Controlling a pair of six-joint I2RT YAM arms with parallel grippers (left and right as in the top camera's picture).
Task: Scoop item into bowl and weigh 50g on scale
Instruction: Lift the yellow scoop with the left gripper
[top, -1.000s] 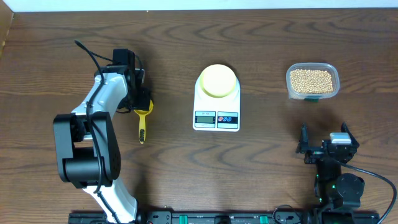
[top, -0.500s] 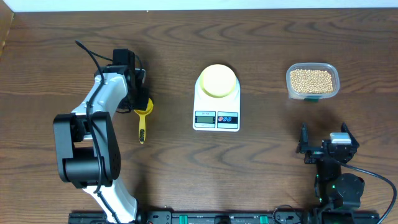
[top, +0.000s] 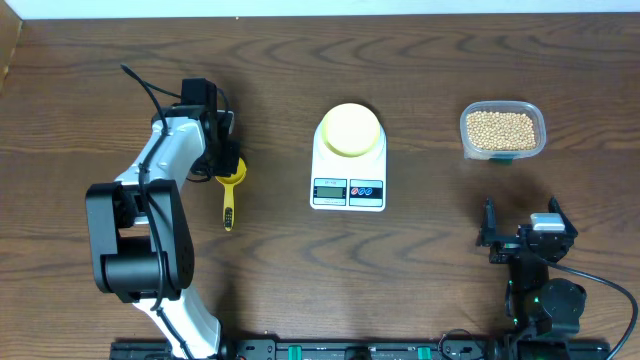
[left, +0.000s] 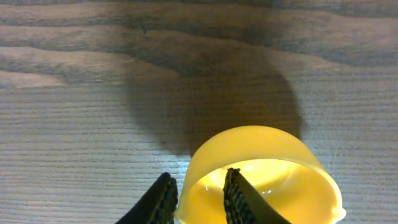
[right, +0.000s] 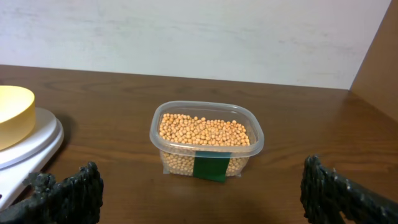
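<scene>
The bright yellow scoop lies left of the scale, its handle pointing toward the table's front. My left gripper is down on its cup. In the left wrist view the fingers straddle the cup wall of the scoop, one outside against it and one inside with a small gap. The pale yellow-green bowl sits on the white scale. The beans fill a clear tub at the right. My right gripper rests wide open, nothing in it, in front of the tub.
The bowl and the scale show at the left edge of the right wrist view. A green label marks the tub's front. A pale wall runs behind the dark wooden table.
My left gripper's jaws have narrowed around the scoop's cup wall. The arms, scoop, bowl and tub stay where they were.
</scene>
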